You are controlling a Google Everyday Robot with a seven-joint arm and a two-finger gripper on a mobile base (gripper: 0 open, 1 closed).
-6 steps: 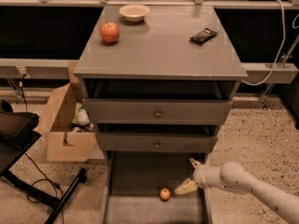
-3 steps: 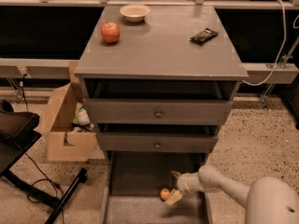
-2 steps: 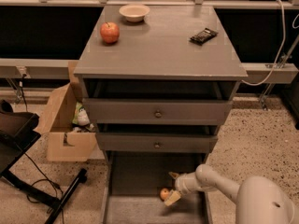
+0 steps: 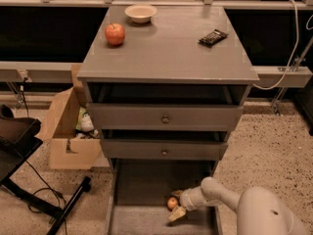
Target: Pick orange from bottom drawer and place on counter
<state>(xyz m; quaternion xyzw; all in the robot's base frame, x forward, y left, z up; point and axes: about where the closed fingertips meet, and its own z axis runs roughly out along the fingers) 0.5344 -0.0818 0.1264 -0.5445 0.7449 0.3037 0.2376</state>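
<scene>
Bottom drawer (image 4: 142, 187): gripper (image 4: 174, 208) around orange (image 4: 172, 202)

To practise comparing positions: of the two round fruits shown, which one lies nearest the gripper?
The small orange on the bottom drawer floor, right beside the gripper. The larger red apple sits far away, up on the counter.

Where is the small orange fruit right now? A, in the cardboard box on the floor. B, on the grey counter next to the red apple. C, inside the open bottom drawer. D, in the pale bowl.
C: the small round orange sits on the floor of the open grey bottom drawer, right at the robot's gripper, which reaches into that drawer from the right.
</scene>
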